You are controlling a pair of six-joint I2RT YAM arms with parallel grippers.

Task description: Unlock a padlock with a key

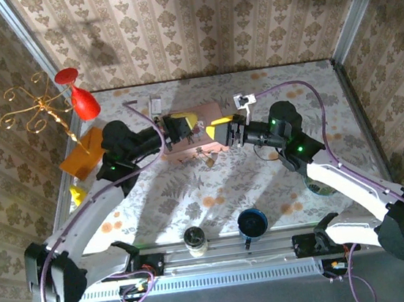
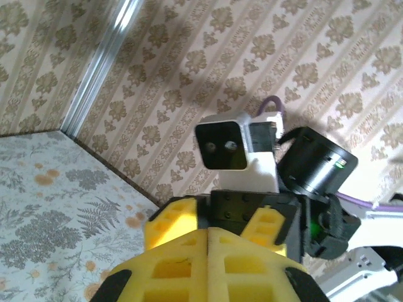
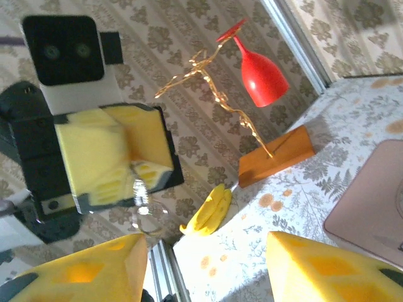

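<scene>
Padlock (image 1: 206,158): small brass piece hanging by its shackle from the clasp on the near side of the pink box (image 1: 202,112). No gripper touches it. The two arms meet over the box, tips facing each other.

Left gripper (image 1: 184,129): fingers pressed together. In the right wrist view a thin silvery strip with a wire loop hangs from their seam. This is probably the key (image 3: 141,201) on its ring, though it is too small and pale to be sure. Right gripper (image 1: 219,131): fingers (image 3: 327,264) partly open, nothing between them, aimed at the left one.

Step in hand, as I read it: handing the key over from the left gripper to the right one before any insertion. To do it well, the free right gripper should move in to the left one and close on the key it holds. It should pinch the flat faces, not the ring, so the key cannot swing. The key's blade should stay clear for the keyhole. The hold on the key wants to be short and stiff.

Padlock relative to hands: roughly midway between the two tips, nearer the arm bases than either. By my judgement it sits below both.
</scene>
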